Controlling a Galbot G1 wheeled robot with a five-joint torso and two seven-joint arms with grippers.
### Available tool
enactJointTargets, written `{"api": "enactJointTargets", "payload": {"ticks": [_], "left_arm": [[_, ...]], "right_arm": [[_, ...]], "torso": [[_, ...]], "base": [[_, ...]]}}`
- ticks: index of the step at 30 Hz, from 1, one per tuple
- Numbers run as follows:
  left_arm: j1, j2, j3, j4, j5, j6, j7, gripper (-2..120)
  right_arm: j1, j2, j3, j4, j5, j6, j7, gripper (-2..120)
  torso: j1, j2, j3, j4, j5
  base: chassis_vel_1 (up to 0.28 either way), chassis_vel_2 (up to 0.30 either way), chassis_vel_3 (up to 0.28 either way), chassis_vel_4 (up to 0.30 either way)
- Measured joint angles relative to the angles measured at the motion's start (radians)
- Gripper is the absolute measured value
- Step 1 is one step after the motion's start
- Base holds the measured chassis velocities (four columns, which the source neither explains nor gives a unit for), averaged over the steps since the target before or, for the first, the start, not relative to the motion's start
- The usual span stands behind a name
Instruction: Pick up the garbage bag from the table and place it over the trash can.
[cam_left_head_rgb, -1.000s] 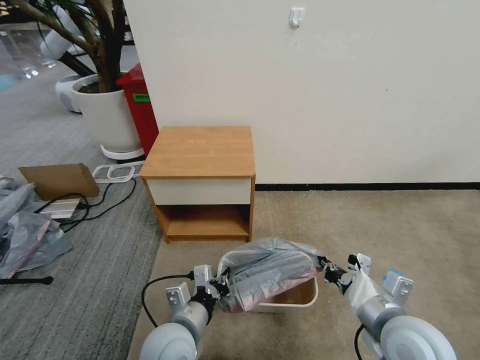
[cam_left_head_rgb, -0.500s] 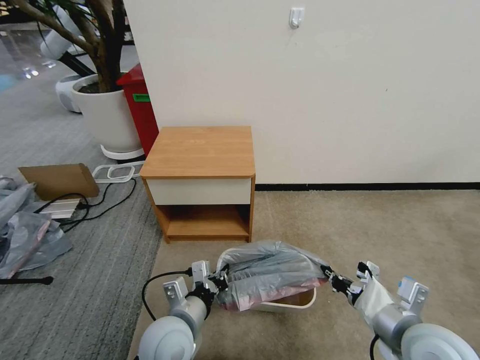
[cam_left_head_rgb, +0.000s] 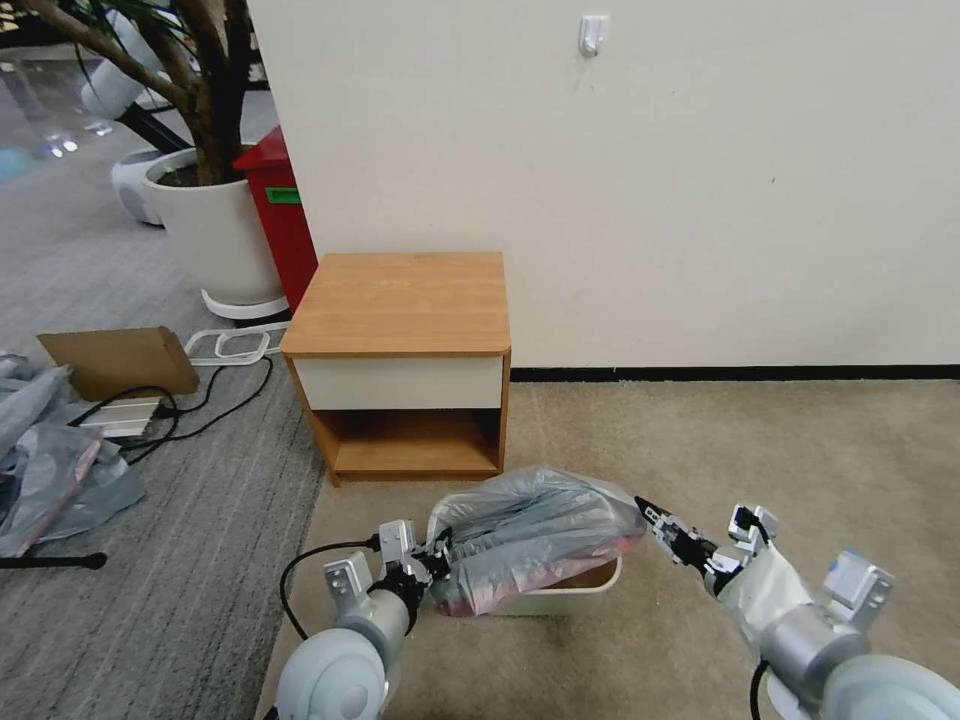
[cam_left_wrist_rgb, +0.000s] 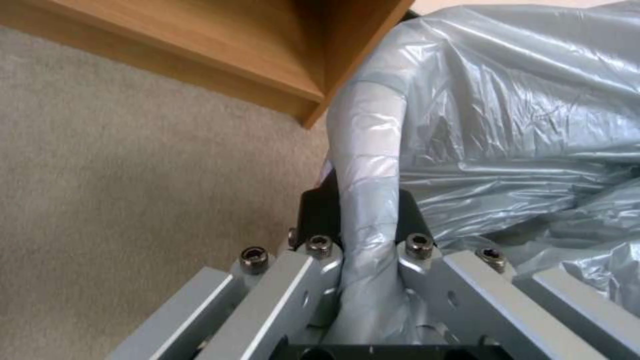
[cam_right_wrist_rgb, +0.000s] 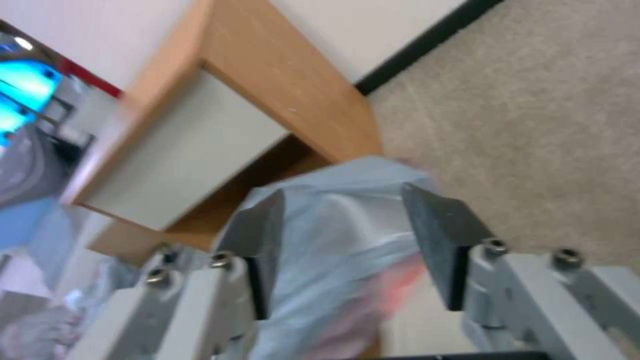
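The left gripper (cam_left_head_rgb: 432, 568) is pinching a twisted fold of the crinkly translucent grey garbage bag (cam_left_head_rgb: 535, 535), draped over the cream rectangular plastic trash can (cam_left_head_rgb: 560, 600), while the right gripper (cam_left_head_rgb: 650, 517) is gaping wide and holding nothing, so the unsecured right edge risks sliding off the rim.

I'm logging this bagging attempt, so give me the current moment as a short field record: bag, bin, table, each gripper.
garbage bag: draped over the bin's top
trash can: on carpet in front of the table
table: top bare
left gripper: shut on a twisted strip of bag
right gripper: open, off the bag's right end
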Motion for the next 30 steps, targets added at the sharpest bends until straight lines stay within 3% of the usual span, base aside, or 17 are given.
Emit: {"api": "enactJointTargets", "payload": {"ticks": [2,5,7,10,12,13,22,30], "left_arm": [[-0.003,-0.001,0.001,0.002,0.001,-0.001,0.0,4],[-0.013,-0.004,0.01,0.013,0.025,-0.013,0.006,4],[-0.015,-0.004,0.012,0.013,0.031,-0.015,0.008,4],[-0.013,-0.003,0.016,0.003,0.075,-0.029,0.016,4],[-0.012,-0.001,0.017,0.0,0.086,-0.032,0.019,4],[-0.011,0.001,0.017,-0.007,0.104,-0.038,0.024,4],[-0.009,0.001,0.022,-0.044,0.161,-0.061,0.027,4],[-0.006,0.002,0.024,-0.06,0.173,-0.065,0.028,4]], "right_arm": [[-0.005,0.007,-0.008,0.012,0.018,0.001,0.018,53],[0.009,0.035,-0.086,0.024,0.154,0.0,0.146,69],[0.025,0.041,-0.104,0.024,0.196,-0.002,0.184,72],[0.102,0.066,-0.139,0.025,0.459,-0.01,0.412,87],[0.121,0.07,-0.145,0.025,0.488,-0.007,0.454,89],[0.154,0.073,-0.163,0.025,0.52,0.011,0.523,96],[0.28,0.05,-0.27,0.022,0.511,0.117,0.731,100],[0.307,0.049,-0.31,0.021,0.474,0.133,0.763,100]], "torso": [[0.0,0.0,0.0,0.0001,-0.0003],[0.0,0.0,0.0,-0.0001,0.0001],[0.0,0.0,0.0,0.0,0.0001],[0.0,0.0,0.0,0.0001,0.0002],[0.0,0.0,0.0,0.0002,0.0002],[0.0,0.0,0.0,0.0001,0.0001],[0.0,0.0,0.0,0.0002,0.0002],[0.0,0.0,0.0,0.0001,0.0001]], "base": [[0.0,0.0,0.0,0.0],[0.0,0.0,0.0,0.0],[0.0,0.0,0.0,0.0],[0.0,0.0,0.0,0.0],[0.0,0.0,0.0,0.0],[0.0,0.0,0.0,0.0],[0.0,0.0,0.0,0.0],[0.0,0.0,0.0,0.0]]}}
